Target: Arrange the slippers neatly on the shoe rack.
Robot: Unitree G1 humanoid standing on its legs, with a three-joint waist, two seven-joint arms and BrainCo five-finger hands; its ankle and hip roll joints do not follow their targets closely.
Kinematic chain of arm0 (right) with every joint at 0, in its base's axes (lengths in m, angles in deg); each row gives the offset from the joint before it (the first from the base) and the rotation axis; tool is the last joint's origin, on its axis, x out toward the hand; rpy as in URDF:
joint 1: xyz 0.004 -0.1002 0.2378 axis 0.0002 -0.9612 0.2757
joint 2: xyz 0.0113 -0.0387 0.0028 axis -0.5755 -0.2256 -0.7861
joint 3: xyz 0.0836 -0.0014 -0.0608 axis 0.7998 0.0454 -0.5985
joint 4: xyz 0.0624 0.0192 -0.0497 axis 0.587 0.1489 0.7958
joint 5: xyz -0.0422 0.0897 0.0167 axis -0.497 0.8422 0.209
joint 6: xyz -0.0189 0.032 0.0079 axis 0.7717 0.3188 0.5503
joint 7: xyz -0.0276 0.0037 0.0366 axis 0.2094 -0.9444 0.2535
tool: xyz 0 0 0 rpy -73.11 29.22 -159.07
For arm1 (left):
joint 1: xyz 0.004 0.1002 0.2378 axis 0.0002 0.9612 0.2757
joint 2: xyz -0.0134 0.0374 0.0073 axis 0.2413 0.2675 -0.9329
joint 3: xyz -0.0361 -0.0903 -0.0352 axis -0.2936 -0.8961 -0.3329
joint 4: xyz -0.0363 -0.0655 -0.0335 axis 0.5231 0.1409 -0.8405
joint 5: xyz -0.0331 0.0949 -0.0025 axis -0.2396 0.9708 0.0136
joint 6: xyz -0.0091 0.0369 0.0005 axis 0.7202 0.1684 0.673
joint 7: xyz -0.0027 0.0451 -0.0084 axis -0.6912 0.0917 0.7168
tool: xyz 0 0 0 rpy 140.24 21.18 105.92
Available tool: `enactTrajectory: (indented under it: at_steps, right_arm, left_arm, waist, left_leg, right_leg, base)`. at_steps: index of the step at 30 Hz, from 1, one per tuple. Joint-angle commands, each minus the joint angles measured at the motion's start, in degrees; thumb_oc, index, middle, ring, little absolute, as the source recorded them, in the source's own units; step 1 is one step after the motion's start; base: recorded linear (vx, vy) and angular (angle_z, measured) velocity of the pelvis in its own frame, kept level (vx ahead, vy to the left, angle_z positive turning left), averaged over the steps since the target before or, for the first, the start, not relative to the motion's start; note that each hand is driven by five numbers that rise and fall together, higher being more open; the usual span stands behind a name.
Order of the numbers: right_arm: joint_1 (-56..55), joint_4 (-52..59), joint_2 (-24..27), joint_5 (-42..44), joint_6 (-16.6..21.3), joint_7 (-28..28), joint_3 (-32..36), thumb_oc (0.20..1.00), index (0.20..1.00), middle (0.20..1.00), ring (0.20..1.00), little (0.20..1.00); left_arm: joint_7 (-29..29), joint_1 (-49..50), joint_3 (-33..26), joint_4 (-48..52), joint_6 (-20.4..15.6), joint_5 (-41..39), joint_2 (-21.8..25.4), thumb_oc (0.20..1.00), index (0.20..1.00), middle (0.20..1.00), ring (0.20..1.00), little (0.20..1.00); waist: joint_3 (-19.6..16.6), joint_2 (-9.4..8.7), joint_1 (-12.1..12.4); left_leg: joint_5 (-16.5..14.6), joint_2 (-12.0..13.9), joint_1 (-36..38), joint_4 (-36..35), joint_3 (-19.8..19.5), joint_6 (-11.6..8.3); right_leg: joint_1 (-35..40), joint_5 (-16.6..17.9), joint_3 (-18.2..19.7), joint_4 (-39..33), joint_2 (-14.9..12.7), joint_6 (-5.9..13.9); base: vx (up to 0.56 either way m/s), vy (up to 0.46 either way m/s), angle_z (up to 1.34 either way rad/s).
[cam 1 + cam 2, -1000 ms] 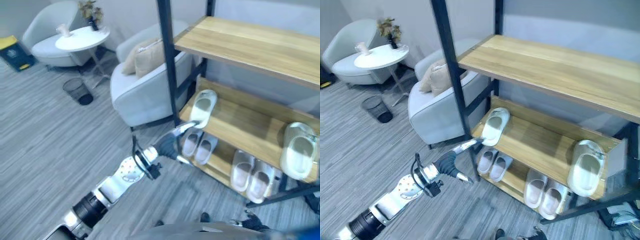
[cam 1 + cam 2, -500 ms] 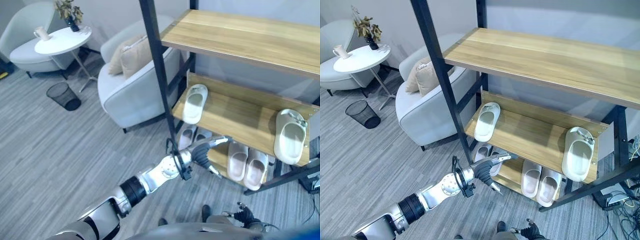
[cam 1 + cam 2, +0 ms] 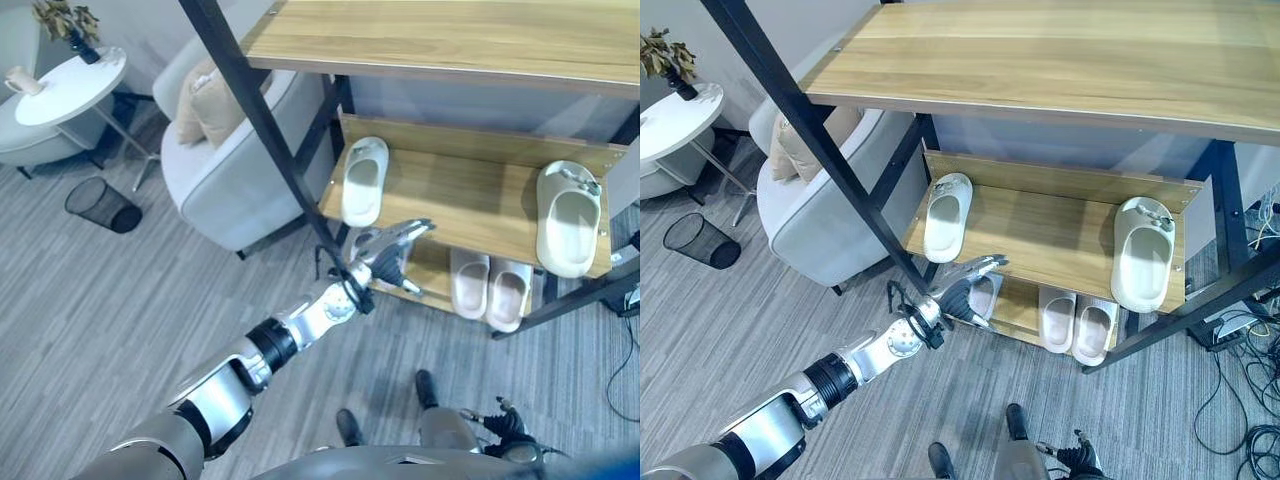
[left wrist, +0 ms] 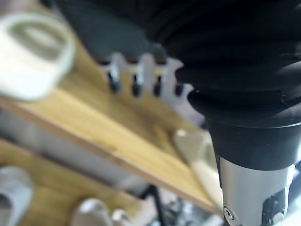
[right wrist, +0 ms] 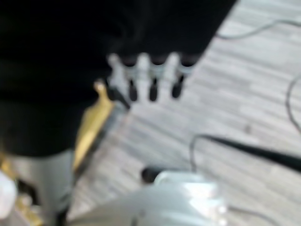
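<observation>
Left eye view shows the left hand (image 3: 392, 251) reaching out just before the front edge of the shoe rack's (image 3: 470, 250) middle shelf, its fingers (image 3: 412, 229) spread straight and holding nothing. One pale slipper (image 3: 363, 180) lies at that shelf's left end and another slipper (image 3: 566, 217) at its right end, well apart. More slippers (image 3: 487, 286) sit paired on the bottom shelf. Right wrist view shows the right hand (image 5: 150, 75) above grey floor, fingers relaxed and empty.
</observation>
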Motion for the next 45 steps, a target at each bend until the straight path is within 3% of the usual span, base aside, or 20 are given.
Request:
enactTrajectory:
  at_steps: [1,8,17,20,31,36,40,45]
  right_arm:
    - [-1.5,-1.2,-2.2,0.9,1.6,-1.6,-1.0,1.0,1.0,1.0,1.0,1.0]
    - [-1.4,-2.2,-2.5,1.8,1.7,-2.9,-0.1,1.0,1.0,1.0,1.0,1.0]
    - [-2.2,-2.3,-2.5,2.0,1.8,-2.8,0.1,1.0,1.0,1.0,1.0,1.0]
    - [-1.2,-2.4,-1.2,2.2,2.4,-2.8,0.1,1.0,1.0,1.0,1.0,1.0]
    - [0.1,-3.4,-0.9,2.7,3.6,-4.0,-0.4,1.0,1.0,1.0,1.0,1.0]
    - [2.5,-3.6,-0.4,1.7,3.6,-4.5,-1.9,1.0,1.0,1.0,1.0,1.0]
    - [4.1,-2.9,-0.1,1.5,3.3,-5.3,-2.6,1.0,1.0,1.0,1.0,1.0]
    - [6.2,-2.2,-0.2,1.9,3.3,-5.7,-3.5,1.0,1.0,1.0,1.0,1.0]
  left_arm:
    - [-4.7,-4.5,-3.7,-5.4,0.1,3.0,0.3,1.0,1.0,1.0,1.0,1.0]
    - [-8.2,-10.3,-6.4,-8.5,1.9,2.5,5.1,1.0,1.0,1.0,1.0,1.0]
    - [-9.1,-12.9,-7.3,-7.0,1.6,1.5,7.0,1.0,1.0,1.0,1.0,1.0]
    - [-9.6,-18.4,-3.0,-11.7,3.7,8.7,8.8,1.0,1.0,1.0,1.0,1.0]
    - [-14.2,-30.5,-3.2,-20.1,7.4,9.9,16.1,1.0,1.0,1.0,1.0,1.0]
    - [-16.1,-30.2,-5.7,-19.0,8.6,9.7,14.1,1.0,1.0,1.0,1.0,1.0]
    - [-17.4,-31.1,-9.3,-22.4,8.2,3.0,12.1,1.0,1.0,1.0,1.0,1.0]
    - [-17.6,-32.0,-9.5,-23.5,8.0,0.9,11.4,1.0,1.0,1.0,1.0,1.0]
  waist:
    - [-2.3,-5.06,-0.3]
    - [-2.8,-4.29,-0.5]
    - [-2.8,-4.0,-0.8]
    - [-2.5,-3.75,-1.1]
    - [-1.5,-3.95,-0.9]
    - [-0.7,-4.0,-0.3]
    - [0.0,-3.22,-0.7]
    - [0.7,-2.25,-0.7]
  left_leg:
    - [-0.9,0.0,-2.6,0.2,-3.0,-3.7]
    - [-0.4,0.3,-4.4,0.2,-2.4,-3.96]
    - [-0.4,0.5,-4.4,0.2,-2.4,-4.08]
    - [-0.1,0.4,-5.9,0.2,-2.5,-4.18]
    - [1.1,1.1,-10.7,0.2,-2.1,-4.55]
    - [1.4,1.1,-11.5,0.2,-2.5,-4.51]
    - [1.7,1.2,-12.9,0.2,-2.0,-4.67]
    - [2.0,1.3,-14.0,0.2,-1.8,-4.75]
  right_leg:
    - [1.5,0.8,-0.9,-1.9,-5.8,6.44]
    - [-0.8,1.2,-0.5,-1.9,-5.5,6.44]
    - [-1.0,1.1,-0.5,-1.9,-5.5,6.38]
    - [-2.5,1.5,-0.5,-1.9,-5.4,6.56]
    - [-7.6,3.0,-0.3,-1.9,-5.2,6.8]
    - [-8.5,3.0,-0.4,-1.9,-5.3,6.58]
    - [-10.5,3.5,0.3,-1.9,-5.5,6.54]
    - [-11.9,3.8,0.7,-1.8,-5.5,6.53]
  base:
    - [0.02,-0.019,-0.07]
    - [0.02,-0.019,-0.03]
    - [0.02,-0.008,-0.05]
    - [0.0,0.0,0.0]
    - [0.0,-0.01,-0.07]
    - [0.0,0.0,0.01]
    - [-0.01,-0.002,-0.04]
    - [0.0,-0.001,-0.02]
